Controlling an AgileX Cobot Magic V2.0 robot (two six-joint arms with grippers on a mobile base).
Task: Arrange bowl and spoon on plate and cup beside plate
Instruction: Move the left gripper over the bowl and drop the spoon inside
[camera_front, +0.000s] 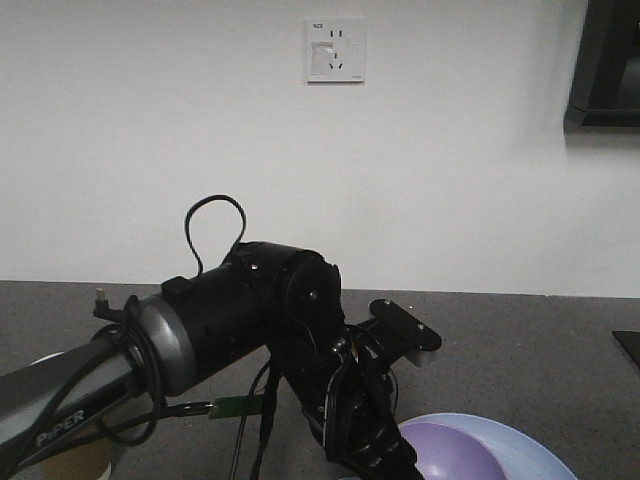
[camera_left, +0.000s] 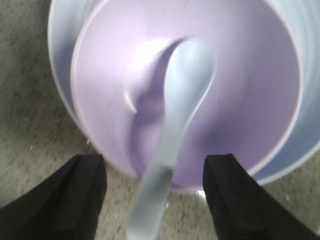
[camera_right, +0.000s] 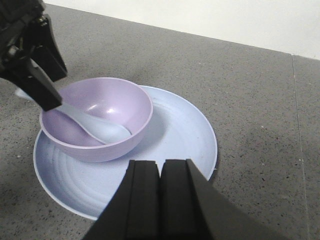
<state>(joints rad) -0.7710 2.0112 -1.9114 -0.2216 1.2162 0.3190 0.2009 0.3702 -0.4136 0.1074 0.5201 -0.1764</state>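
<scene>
The spoon (camera_left: 175, 125) lies in the bowl (camera_left: 240, 75) on the plate (camera_right: 175, 135), its handle poking between the left claw's (camera_left: 155, 167) wide, untouching fingers. The right claw (camera_right: 161, 170) is closed, empty. The cup (camera_front: 70, 462), half hidden behind the arm, is probably light and crushable, so pinch it gently at mid-wall.

A dark grey speckled bench (camera_front: 520, 340) runs back to a plain white wall (camera_front: 150, 130). High on the wall sits a white socket (camera_front: 335, 50). A dark box (camera_front: 605, 60) is cut off at the upper right corner. A dark flat edge (camera_front: 628, 345) lies at the bench's right border. The right wrist view shows a thin seam (camera_right: 296, 130) crossing the bench.
</scene>
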